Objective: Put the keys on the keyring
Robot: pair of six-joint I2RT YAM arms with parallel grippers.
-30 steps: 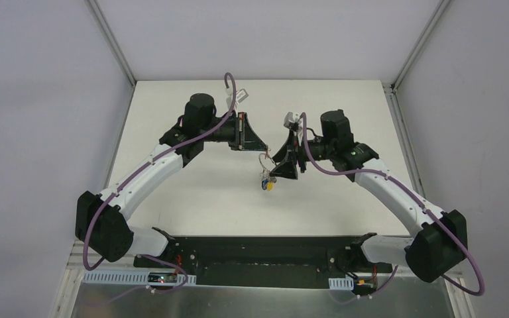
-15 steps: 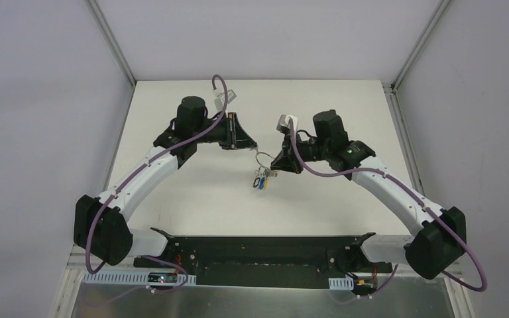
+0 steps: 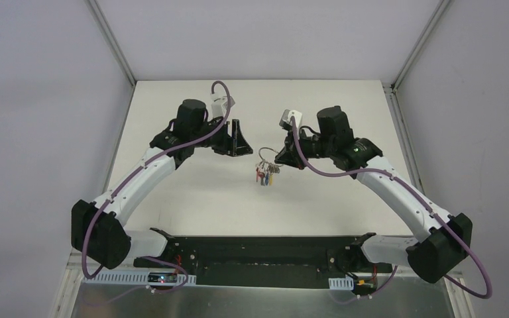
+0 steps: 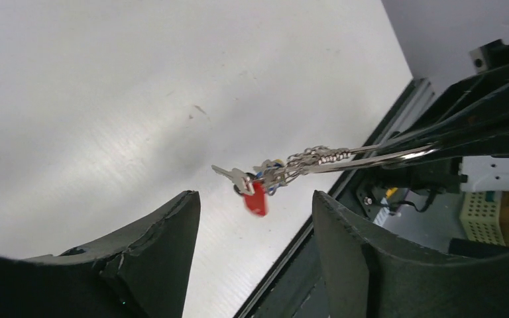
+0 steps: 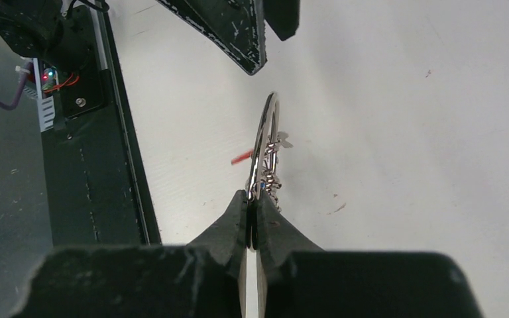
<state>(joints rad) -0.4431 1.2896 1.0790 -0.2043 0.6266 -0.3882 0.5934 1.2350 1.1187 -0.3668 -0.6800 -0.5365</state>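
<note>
White table (image 3: 199,199) (faintly scuffed), grey walls (image 3: 40,99), black base plate (image 3: 258,252) at near edge

Left pincer (image 4: 255,197) wide open, right pincer (image 5: 252,202) tightly shut.

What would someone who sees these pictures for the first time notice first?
The keyring, pinched edge-on in the shut right gripper, hangs in the air above the middle of the white table, with its bunch of keys and a red tag dangling from it. Just beside it, the left gripper stands open, holding nothing.
</note>
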